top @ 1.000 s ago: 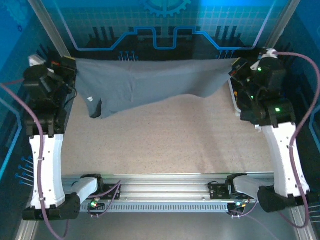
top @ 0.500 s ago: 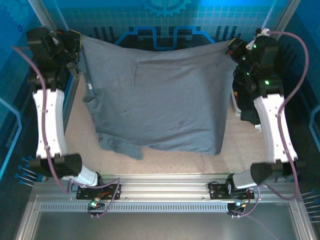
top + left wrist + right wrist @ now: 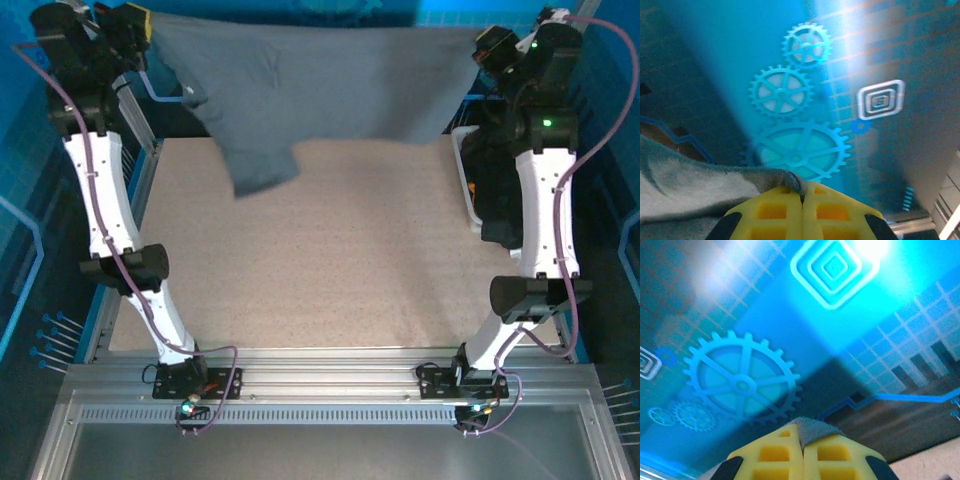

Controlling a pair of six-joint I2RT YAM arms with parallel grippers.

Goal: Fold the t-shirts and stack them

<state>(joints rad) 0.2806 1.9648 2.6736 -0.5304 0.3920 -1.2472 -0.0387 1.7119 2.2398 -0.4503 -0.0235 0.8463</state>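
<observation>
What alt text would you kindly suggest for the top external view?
A blue-grey t-shirt hangs stretched between the left gripper and right gripper, both shut on its upper corners, above the far side of a speckled table. A flap dangles on the left.

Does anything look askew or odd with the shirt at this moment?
Slightly. The blue-grey shirt hangs stretched between the left gripper and the right gripper, both shut on its edge, but unevenly: a flap near the left side droops well below the rest. No damage visible.

Slate blue-grey t-shirt (image 3: 330,90); speckled beige table (image 3: 330,260); blue backdrop (image 3: 715,45) with cyan gears (image 3: 797,150)
</observation>
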